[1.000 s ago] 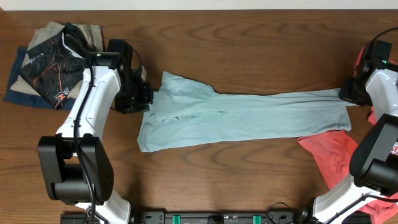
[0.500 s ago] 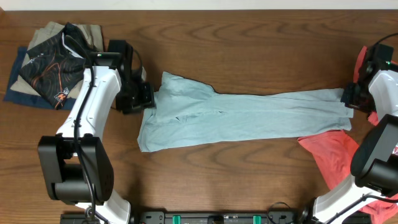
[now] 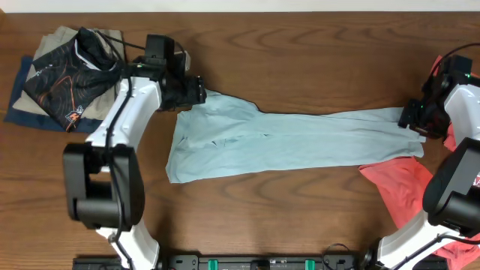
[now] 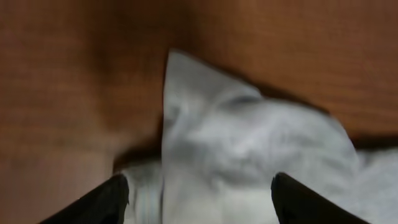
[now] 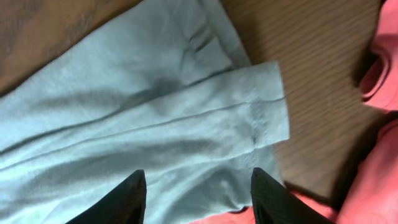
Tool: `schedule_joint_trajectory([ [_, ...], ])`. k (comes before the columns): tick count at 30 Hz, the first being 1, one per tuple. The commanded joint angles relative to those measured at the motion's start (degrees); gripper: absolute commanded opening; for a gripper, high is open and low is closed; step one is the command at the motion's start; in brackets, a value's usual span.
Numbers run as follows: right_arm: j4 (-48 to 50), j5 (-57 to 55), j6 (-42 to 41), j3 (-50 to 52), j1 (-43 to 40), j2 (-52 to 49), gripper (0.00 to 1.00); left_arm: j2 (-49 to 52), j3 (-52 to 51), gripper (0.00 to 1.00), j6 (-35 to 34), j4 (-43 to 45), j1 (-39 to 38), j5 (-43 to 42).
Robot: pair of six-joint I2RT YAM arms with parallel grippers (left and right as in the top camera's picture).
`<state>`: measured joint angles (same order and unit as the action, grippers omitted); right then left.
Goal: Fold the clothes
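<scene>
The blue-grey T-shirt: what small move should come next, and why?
Probably lower the left claw and close it on the T-shirt corner beneath it, to fold that across: the shirt lies as a long flat strip, and the right claw is open too.

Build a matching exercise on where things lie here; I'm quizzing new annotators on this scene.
Things:
1 pale blue T-shirt
2 red garment
3 black garment with orange lines
4 left gripper

Places, as the overhead view shows them:
A far left
B middle, stretched lengthwise
C right edge
D at the T-shirt's upper-left corner

Pairs: 1-B, 2-C, 3-A, 4-D.
</scene>
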<state>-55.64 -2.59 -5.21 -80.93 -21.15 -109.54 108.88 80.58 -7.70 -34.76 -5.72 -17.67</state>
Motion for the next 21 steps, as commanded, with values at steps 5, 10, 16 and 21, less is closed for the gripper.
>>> schedule_joint_trajectory([
  [5, -0.7, 1.2, 0.2, 0.1, -0.2, 1.4, 0.54, 7.8, -0.7, 0.76, 0.1, 6.5, -0.3, 0.1],
  [10, -0.8, 1.2, 0.2, 0.1, -0.2, 1.4, 0.55, 10.5, -0.7, 0.76, 0.2, 10.7, -1.8, 0.1],
  [16, -0.8, 1.2, 0.2, 0.1, -0.2, 1.4, 0.55, 12.1, -0.7, 0.58, 0.3, 11.9, -4.5, 0.1],
  [21, -0.8, 1.2, 0.2, 0.1, -0.2, 1.4, 0.55, 12.0, -0.5, 0.06, 0.5, 12.8, -5.2, 0.5],
])
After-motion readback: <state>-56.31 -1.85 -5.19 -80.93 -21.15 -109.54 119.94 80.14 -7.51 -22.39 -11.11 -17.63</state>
